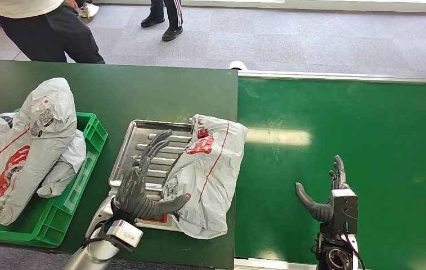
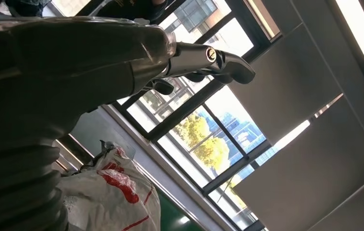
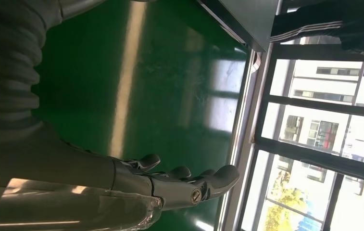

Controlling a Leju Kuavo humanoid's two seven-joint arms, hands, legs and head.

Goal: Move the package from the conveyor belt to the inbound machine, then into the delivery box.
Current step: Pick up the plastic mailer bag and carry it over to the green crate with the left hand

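Observation:
A grey plastic package (image 1: 207, 174) with red print lies on the metal tray of the inbound machine (image 1: 137, 138), its right side overhanging toward the green conveyor belt (image 1: 345, 146). My left hand (image 1: 143, 185) hovers over the tray just left of the package, fingers spread, thumb reaching toward the bag's lower edge, holding nothing. The left wrist view shows the package (image 2: 112, 192) beneath that hand (image 2: 204, 62). My right hand (image 1: 328, 197) is over the belt's near edge, fingers apart and empty; it appears as (image 3: 180, 183) in the right wrist view. The green delivery box (image 1: 89, 149) stands at the left.
The delivery box holds two or three similar grey bags (image 1: 30, 146). Both tray and box sit on a dark green table (image 1: 143, 90). Two people (image 1: 47, 28) stand beyond the table on the grey floor. The belt surface (image 3: 122, 72) is bare around my right hand.

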